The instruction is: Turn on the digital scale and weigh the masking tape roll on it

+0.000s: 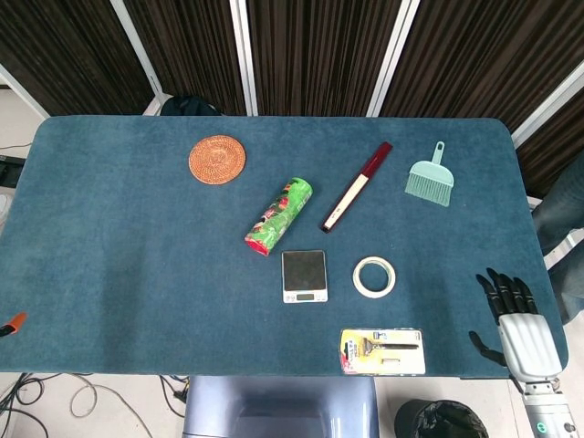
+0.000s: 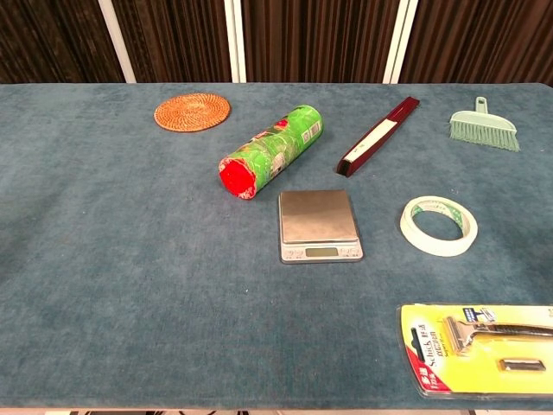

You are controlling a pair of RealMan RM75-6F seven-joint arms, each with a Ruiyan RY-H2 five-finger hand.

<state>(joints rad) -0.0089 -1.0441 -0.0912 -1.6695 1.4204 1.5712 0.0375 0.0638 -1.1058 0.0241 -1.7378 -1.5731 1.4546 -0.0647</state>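
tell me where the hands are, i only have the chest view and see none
Observer: The right hand shows only in the head view, at the table's near right corner, fingers apart, holding nothing.
Operator: is it anywhere near the tape
Observer: No. The masking tape roll lies well to its left, beside the digital scale, untouched.
Operator: and the left hand
Observer: Neither view shows it. The head view has only a small orange object at the left edge, and I cannot tell what it is.
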